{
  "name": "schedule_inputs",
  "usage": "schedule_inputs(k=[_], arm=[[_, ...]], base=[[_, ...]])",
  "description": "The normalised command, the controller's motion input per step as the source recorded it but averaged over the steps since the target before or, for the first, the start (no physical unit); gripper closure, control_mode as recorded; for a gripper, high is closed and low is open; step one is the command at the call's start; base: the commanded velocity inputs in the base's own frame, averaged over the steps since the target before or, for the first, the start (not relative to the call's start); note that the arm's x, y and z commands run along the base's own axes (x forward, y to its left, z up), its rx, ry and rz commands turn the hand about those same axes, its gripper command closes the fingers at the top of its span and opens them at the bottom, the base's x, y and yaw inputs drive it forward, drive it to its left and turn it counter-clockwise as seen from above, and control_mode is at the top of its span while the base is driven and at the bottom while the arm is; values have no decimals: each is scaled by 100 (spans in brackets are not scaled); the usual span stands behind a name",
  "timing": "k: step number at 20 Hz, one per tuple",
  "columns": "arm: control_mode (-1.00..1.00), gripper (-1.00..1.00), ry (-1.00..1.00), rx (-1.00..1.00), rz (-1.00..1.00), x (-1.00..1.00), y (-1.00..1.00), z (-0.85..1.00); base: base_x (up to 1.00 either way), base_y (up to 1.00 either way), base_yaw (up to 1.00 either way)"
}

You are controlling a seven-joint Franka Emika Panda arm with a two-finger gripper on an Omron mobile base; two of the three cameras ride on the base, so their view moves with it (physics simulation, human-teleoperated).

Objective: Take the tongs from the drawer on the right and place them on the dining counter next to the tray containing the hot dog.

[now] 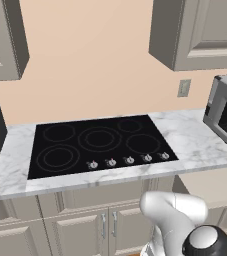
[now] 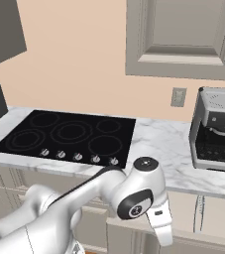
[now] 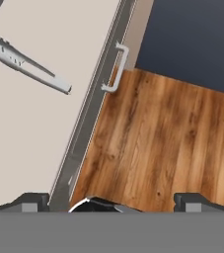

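The gripper [image 3: 111, 201] is seen nearest in the hand view, jaws spread wide and empty, above the wooden floor [image 3: 158, 133]. The tongs [image 3: 27, 64] lie inside the open drawer [image 3: 39, 128]. No writing can be read.

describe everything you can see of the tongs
The tongs are slim silver-grey metal, two long narrow arms lying close together, with slots along the wider end toward the picture's edge. They lie flat on the plain beige floor of the open drawer, apart from its front panel. Nothing grips them; the gripper stands open, well away.
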Motion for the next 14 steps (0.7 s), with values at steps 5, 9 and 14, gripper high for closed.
schedule_inputs(k=[5,9,14], arm=[[-100,-100,1,1,-3,18,0,-31],[-100,-100,0,0,-3,6,-3,-34],[-100,-100,0,1,-4,9,-7,-31]], base=[[0,0,0],[0,0,0],[0,0,0]])
